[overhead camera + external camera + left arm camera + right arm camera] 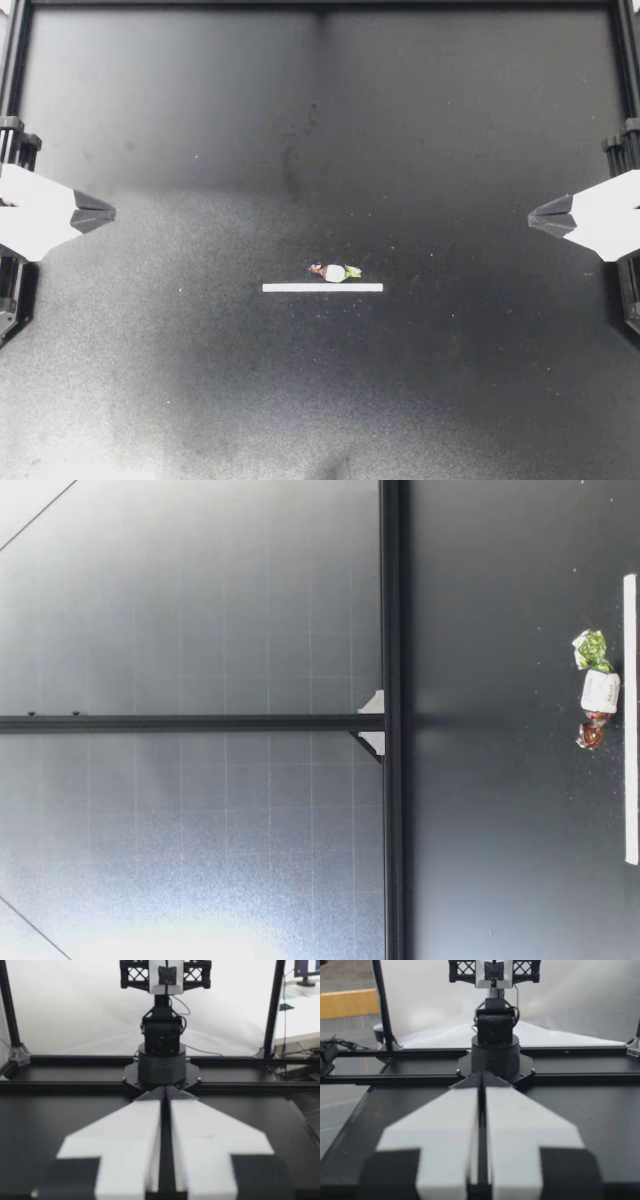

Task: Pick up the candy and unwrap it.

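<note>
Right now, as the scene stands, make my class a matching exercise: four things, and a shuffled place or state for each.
1 candy
2 white strip
3 left gripper
4 right gripper

A shut, at the right side of the table
B wrapped, one end green
C shut, at the left side of the table
D flat, alongside the candy

Pairs: 1-B, 2-D, 3-C, 4-A.

- Table point(180, 130): black, matte, finely speckled.
- Frame rails point(75, 1060): black metal, bordered the table.
- Backdrop point(75, 1005): white sheet behind rails.
- Floor point(345, 1025): grey, with yellow stripe point(347, 1002).
</note>
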You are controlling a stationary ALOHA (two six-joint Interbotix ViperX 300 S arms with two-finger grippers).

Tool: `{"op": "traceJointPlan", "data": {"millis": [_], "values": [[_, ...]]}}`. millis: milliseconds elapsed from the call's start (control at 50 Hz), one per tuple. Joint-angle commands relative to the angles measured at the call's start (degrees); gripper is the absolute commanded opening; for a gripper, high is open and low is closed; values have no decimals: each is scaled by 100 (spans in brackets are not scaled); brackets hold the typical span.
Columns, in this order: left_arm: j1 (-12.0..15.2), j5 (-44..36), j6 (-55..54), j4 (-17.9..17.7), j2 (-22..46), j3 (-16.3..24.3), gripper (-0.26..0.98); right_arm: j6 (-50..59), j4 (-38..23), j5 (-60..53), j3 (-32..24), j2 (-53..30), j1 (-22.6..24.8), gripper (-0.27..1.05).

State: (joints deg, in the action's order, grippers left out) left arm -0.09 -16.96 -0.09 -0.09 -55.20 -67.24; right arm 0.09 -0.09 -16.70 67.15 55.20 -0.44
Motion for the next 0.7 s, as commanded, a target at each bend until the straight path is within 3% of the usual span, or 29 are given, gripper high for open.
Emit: {"op": "traceJointPlan", "data": {"millis": [0, 240, 500, 680], "values": [[-18, -114, 53, -9, 44, 88, -9, 0, -9, -62, -79, -26, 35, -13], [-18, -360, 62, -9, 88, 18, -11, -62, -9, -132, -527, -492, -35, -13], [-18, -439, 62, -9, 290, -97, -11, -35, -9, 650, -1336, -2145, -448, -13], [-18, -439, 62, -9, 360, -141, -11, -18, -9, 1494, -1898, -3129, -492, -13]]}}
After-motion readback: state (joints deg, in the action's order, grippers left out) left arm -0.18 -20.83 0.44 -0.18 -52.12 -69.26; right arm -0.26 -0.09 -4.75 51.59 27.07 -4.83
